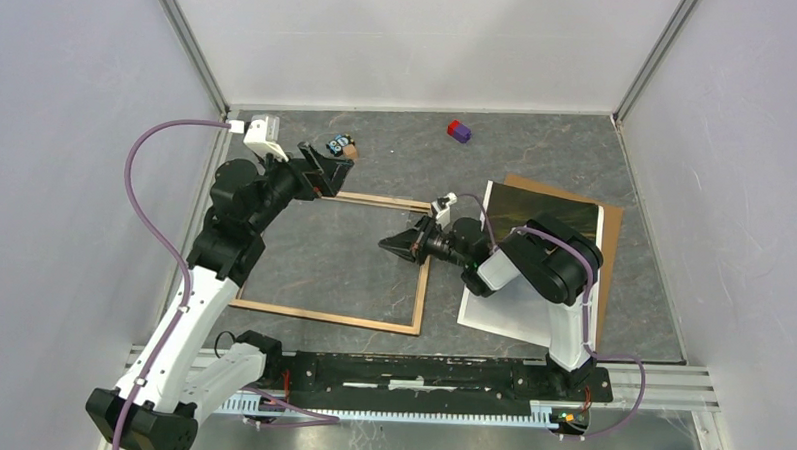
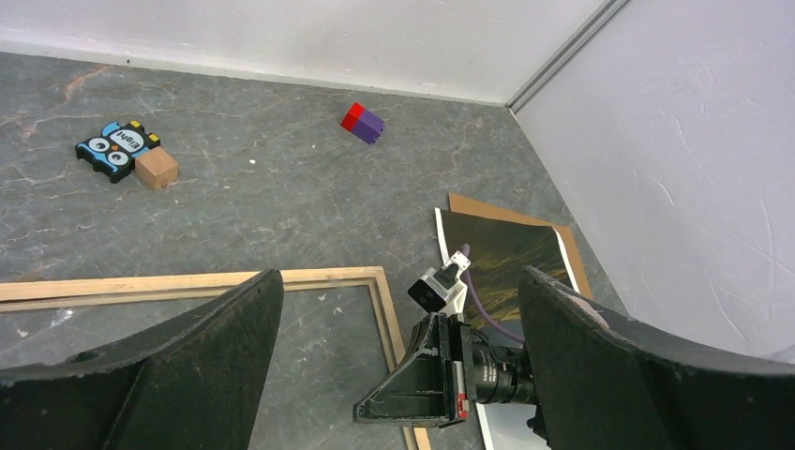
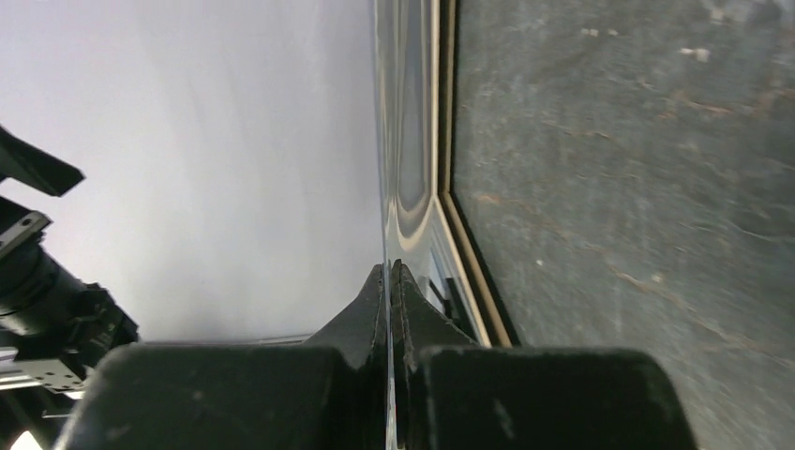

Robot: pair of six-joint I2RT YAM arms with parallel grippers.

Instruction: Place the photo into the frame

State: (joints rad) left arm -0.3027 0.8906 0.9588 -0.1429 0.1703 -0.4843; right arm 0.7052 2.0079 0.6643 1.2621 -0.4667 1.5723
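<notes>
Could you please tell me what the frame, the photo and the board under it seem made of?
Apparently the frame is pale unpainted wood: matte tan rails. I'd call the photo thin printed paper, white-bordered, gloss unclear. Likely the backing board is cardboard or fibreboard: flat matte brown.

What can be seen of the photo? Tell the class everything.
The photo is a thin, glossy rectangular sheet showing a dark landscape with a white border. It lies flat, picture side up, on the brown backing board, to the right of the frame. Its near part looks white, perhaps from glare. The right arm reaches over it and hides its middle.
</notes>
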